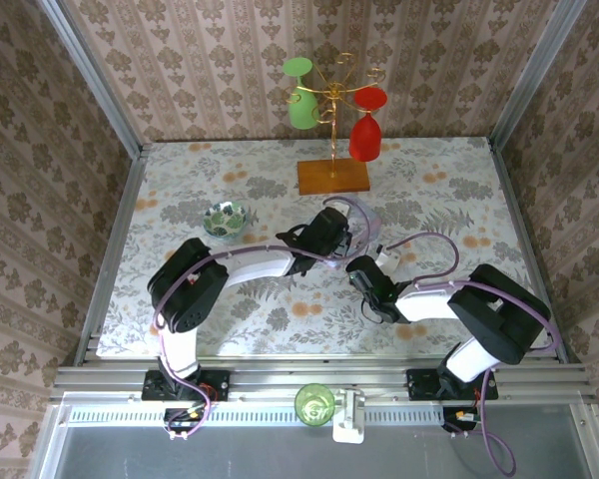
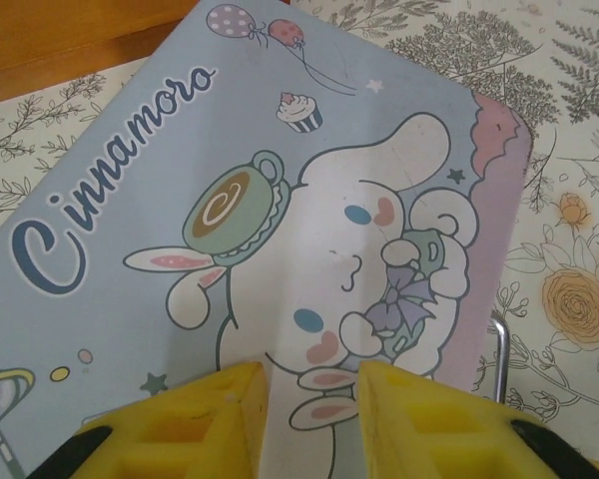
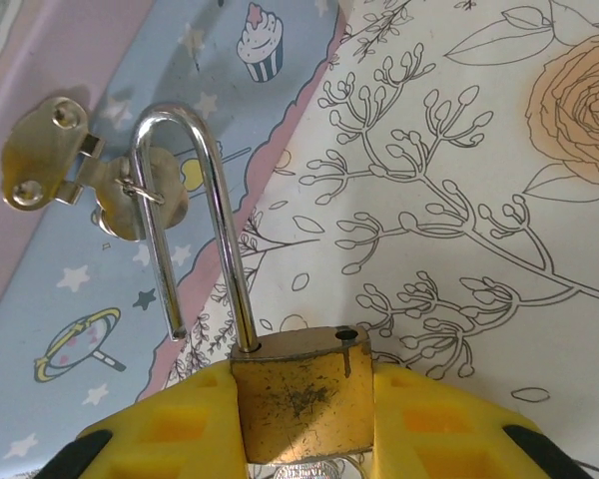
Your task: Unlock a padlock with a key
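brass padlock (image 3: 304, 399) pinched between right jaws, shackle (image 3: 195, 200) open through hasp (image 3: 90, 175), left jaws spread above blue tin (image 2: 130, 200)

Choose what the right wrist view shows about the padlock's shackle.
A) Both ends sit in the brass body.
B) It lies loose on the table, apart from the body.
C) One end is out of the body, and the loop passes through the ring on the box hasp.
C: the right pincer grips the padlock, and the shackle has its short end free, threaded through the hasp ring.
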